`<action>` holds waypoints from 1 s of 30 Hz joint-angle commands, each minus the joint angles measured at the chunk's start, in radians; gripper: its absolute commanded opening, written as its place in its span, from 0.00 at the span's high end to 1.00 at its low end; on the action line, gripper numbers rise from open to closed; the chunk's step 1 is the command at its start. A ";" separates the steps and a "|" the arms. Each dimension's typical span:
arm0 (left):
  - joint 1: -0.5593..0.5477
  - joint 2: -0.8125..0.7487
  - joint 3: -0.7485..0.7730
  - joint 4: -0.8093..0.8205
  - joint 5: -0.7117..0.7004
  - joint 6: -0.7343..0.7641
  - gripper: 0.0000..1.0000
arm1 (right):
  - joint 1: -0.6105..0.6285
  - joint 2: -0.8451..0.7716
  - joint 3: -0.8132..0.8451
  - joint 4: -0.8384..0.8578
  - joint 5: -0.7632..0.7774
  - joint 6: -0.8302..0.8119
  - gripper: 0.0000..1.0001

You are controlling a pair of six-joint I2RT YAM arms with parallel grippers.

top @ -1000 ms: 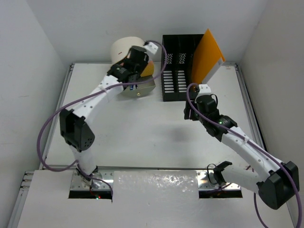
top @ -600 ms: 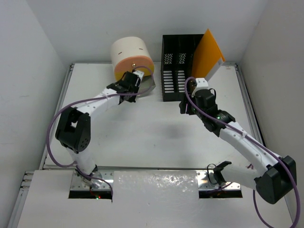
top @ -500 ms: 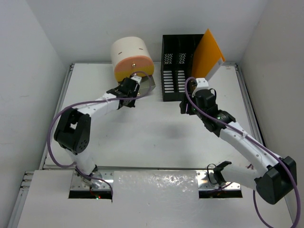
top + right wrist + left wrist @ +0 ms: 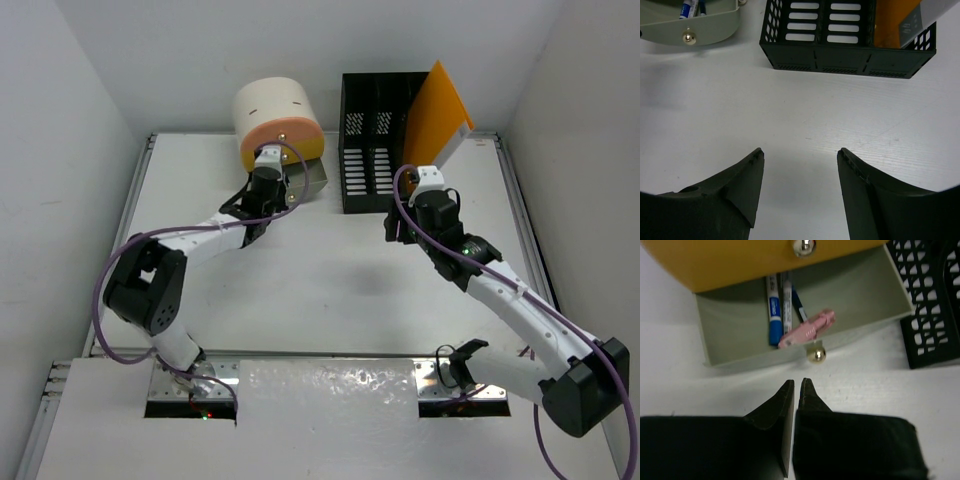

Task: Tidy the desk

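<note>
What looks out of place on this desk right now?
The grey drawer of the round cabinet stands pulled open, blue markers and a pink item exposed. In the black file rack, the orange folder leans askew instead of standing straight.

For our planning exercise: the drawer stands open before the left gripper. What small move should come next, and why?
Probably ease the left gripper forward against the drawer front to push it shut: its jaws are closed, aimed near the knob, and the pens already lie inside.

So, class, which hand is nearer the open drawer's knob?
Left. The left hand is just before the knob; the right hand is off to one side, facing the black rack.
</note>
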 commanded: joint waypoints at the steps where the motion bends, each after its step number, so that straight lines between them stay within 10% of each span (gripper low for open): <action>1: -0.023 0.049 0.032 0.172 -0.074 -0.031 1.00 | -0.002 -0.021 0.028 -0.002 0.026 -0.018 0.41; 30: -0.046 0.301 0.175 0.232 -0.168 -0.116 1.00 | -0.004 -0.042 0.036 -0.051 0.090 -0.049 0.41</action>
